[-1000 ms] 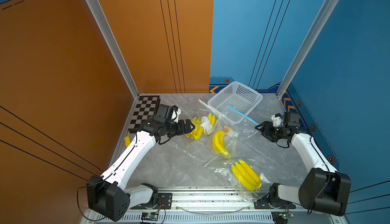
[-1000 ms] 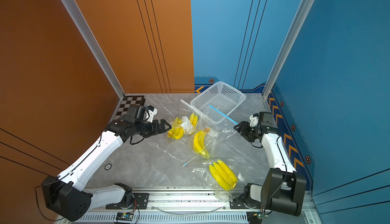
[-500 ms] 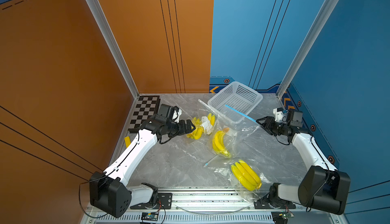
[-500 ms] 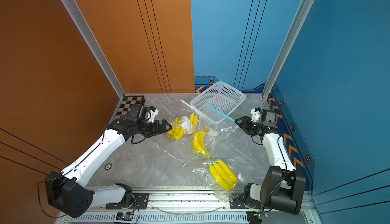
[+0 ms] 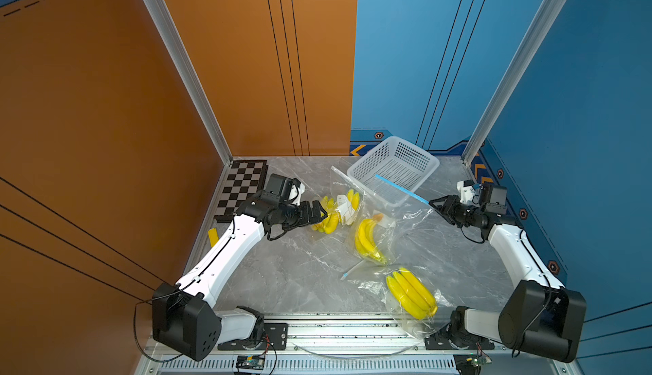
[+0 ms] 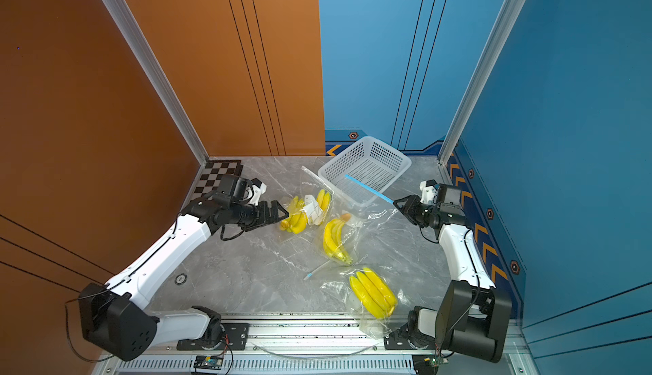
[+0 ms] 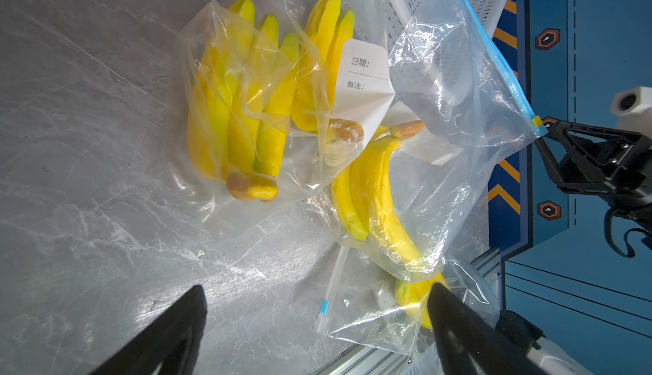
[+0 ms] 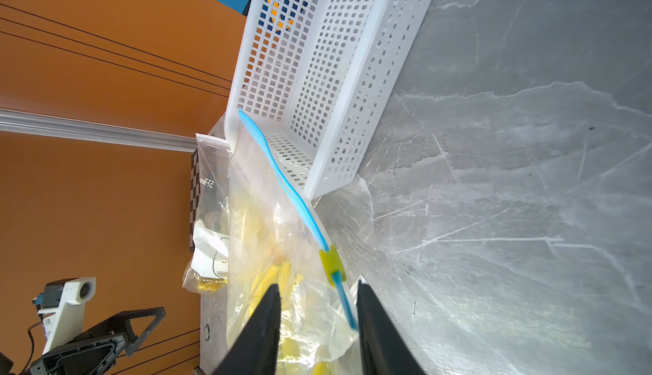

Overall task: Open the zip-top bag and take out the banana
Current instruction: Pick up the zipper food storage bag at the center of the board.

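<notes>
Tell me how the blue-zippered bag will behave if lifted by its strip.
Likely floppy: the clear bag is crumpled and sags below its blue zip strip. Probably bottom-heavy: the bananas lie low inside and may swing. Its glossy film could slip from the right gripper.

An orange wall meets a blue wall above a grey marbled tabletop, evenly lit.
</notes>
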Tool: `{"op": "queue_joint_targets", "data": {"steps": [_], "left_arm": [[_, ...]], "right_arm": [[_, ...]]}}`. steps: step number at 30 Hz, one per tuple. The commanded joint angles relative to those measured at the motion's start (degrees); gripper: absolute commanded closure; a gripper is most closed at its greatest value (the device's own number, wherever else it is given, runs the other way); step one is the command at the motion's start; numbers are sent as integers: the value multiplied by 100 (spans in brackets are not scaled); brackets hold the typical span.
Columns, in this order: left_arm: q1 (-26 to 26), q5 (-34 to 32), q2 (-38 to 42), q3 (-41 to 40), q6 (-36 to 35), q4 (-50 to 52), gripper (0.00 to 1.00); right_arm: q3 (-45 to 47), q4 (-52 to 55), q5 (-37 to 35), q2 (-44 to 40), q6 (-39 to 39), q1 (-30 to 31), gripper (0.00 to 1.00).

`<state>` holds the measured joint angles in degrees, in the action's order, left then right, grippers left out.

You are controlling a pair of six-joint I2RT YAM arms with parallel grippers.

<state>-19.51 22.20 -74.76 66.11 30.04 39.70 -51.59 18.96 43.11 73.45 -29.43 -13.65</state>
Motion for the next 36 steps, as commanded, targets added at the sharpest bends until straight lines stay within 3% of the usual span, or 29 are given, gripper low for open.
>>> {"op": "queue_joint_targets", "data": {"steps": [1,4,7,18,26,29,34,36], "left_arm": [[35,154,-47,62,-118,94,2],[35,147,-32,31,-119,92,2],[27,158,4,-30,-114,88,2],[34,235,79,-98,-113,98,2],[35,223,163,-99,-148,140,2],[29,258,178,-59,-183,147,2],[-24,182,246,289,-328,143,2],[-77,44,340,518,-509,141,2]], "right_arm": [[138,-47,15,-244,-45,49,61],[224,-50,-56,-347,-37,51,62],[224,-50,-57,-334,-36,56,72],[289,-45,-69,-414,-36,95,79],[200,58,-199,-509,43,313,99],[-236,511,-613,-627,502,796,100],[-803,657,-1752,-1189,1673,2138,100],[-956,580,-1905,-1408,2311,2640,100]]}}
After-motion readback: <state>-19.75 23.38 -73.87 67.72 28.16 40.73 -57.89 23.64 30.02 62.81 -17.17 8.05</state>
